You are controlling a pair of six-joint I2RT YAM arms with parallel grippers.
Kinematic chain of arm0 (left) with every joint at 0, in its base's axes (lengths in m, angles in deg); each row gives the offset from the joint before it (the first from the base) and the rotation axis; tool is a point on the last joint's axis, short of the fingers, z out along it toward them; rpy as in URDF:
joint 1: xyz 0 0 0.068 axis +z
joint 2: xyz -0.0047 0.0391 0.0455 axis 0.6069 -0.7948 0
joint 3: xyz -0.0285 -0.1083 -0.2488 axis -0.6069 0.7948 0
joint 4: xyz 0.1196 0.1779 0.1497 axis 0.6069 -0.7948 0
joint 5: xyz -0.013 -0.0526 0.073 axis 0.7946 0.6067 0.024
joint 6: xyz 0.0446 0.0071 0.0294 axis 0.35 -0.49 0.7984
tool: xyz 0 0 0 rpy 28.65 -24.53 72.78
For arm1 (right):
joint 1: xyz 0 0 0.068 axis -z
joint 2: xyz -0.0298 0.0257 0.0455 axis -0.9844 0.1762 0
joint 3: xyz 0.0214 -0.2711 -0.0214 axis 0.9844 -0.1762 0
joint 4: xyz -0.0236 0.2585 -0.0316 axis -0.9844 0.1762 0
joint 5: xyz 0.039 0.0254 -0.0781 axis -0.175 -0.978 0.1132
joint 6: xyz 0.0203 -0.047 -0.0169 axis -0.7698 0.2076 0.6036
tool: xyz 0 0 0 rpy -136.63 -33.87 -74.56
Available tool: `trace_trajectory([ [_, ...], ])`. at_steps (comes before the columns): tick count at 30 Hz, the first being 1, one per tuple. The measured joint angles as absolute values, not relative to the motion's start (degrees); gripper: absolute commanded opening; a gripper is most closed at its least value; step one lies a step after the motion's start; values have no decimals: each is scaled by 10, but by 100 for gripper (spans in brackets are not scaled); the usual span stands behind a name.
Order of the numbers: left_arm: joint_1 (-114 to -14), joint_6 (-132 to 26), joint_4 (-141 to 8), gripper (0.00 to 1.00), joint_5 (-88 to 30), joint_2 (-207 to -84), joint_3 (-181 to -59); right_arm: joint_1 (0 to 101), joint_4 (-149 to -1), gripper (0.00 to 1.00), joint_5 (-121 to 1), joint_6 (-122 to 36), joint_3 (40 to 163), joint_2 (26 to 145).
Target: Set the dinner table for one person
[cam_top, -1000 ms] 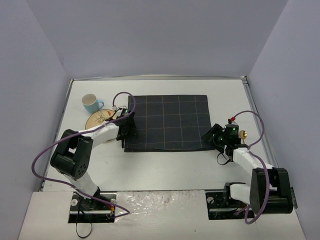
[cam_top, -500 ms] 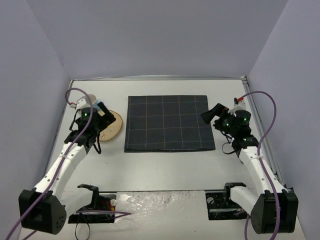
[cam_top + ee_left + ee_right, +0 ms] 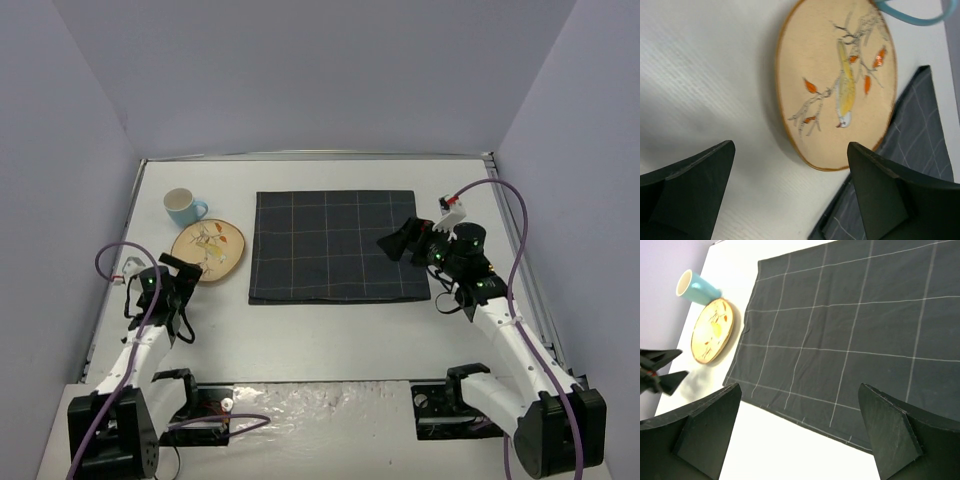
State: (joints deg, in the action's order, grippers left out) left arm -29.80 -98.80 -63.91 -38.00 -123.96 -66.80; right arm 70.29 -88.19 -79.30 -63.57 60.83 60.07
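My left fingers [image 3: 690,190] and right fingers [image 3: 895,435] hang spread and empty over the white desk [image 3: 330,335], its navy checked placemat [image 3: 338,245] lying flat centrally, presumably to receive the bird-painted plate [image 3: 208,250] just beside it.

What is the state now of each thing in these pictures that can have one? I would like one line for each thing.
dinner table: bears the mat, plate and mug.
mat: spread flat, nothing on it.
plate: lying flat left of the mat, no food on it.
mug: upright, behind the plate.
left gripper: open, holding nothing.
right gripper: open, holding nothing.
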Motion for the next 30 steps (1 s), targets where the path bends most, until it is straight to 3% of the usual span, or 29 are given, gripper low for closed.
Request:
trace_trajectory([
  [10,-230,-1043,-416,78,-320,-1382,-623,692,-883,100,-817,-629,590,592],
  [25,-229,-1066,-218,47,-295,-1557,-642,692,-886,100,-820,-629,584,591],
  [27,-227,-1072,-183,40,-290,-1586,-645,692,-886,100,-820,-628,581,591],
  [30,-226,-1076,-145,15,-286,-1618,-647,692,-886,100,-820,-628,578,591],
])
